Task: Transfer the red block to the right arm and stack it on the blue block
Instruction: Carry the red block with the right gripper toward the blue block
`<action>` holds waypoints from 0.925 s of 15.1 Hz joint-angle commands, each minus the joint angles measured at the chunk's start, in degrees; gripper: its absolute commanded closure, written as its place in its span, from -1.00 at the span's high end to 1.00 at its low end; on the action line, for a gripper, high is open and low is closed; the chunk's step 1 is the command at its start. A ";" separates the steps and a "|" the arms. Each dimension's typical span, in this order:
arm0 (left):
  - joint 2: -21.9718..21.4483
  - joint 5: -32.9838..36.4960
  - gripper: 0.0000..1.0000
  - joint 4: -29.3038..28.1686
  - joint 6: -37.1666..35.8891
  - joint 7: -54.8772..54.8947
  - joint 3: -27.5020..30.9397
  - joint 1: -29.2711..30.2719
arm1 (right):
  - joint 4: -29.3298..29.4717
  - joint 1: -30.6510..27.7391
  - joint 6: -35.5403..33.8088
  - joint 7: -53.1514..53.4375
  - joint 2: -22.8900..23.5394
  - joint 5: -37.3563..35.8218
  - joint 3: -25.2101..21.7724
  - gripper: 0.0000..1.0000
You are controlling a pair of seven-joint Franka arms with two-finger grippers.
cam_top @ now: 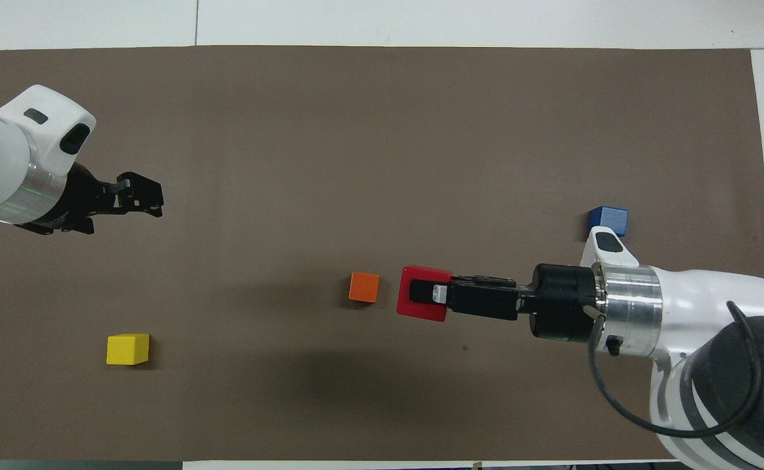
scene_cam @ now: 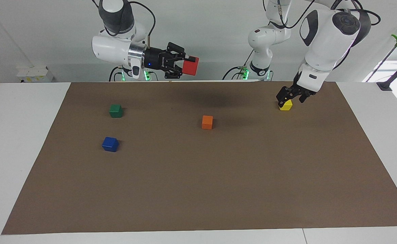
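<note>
- The fingers of the right gripper (scene_cam: 185,65) are clenched on the red block (scene_cam: 190,65), one finger lying across its upper face in the overhead view.
- The right arm (scene_cam: 117,47) is stretched out level, high above the brown mat (scene_cam: 198,189), so the red block hangs in the air over the mat's middle stretch, close to the surface's robot-side edge in the facing view.
- From overhead the red block covers the spot just beside the orange block (cam_top: 364,287), on the side toward the right arm's end.
- The blue block (scene_cam: 110,144) rests on the mat toward the right arm's end of the surface, well apart from the red block and farther from the robots than the green block (scene_cam: 116,110).
- The green block shows only in the facing view; overhead the right arm hides it.
- The fingers of the left gripper (scene_cam: 290,97) are released, spread apart and pointing down.
- The left gripper is raised over the mat toward the left arm's end; overhead it stands well clear of the yellow block (cam_top: 128,348), which lies near the surface's robot-side edge.
- The orange block sits near the middle of the mat.
</note>
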 commanded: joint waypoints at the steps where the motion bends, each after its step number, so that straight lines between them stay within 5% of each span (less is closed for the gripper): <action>1: -1.41 1.44 1.00 -0.95 -2.17 1.37 -0.34 0.28 | 3.75 -1.95 0.56 8.06 0.55 -12.63 0.53 -1.00; 9: -2.29 1.35 1.00 -2.97 -0.94 0.49 0.80 -2.78 | 9.20 -5.56 -4.18 25.99 1.96 -50.95 0.53 -1.00; 14: -1.67 1.35 1.00 -2.19 1.17 1.36 16.62 -17.02 | 10.97 -11.08 -7.52 29.44 4.42 -72.85 0.53 -1.00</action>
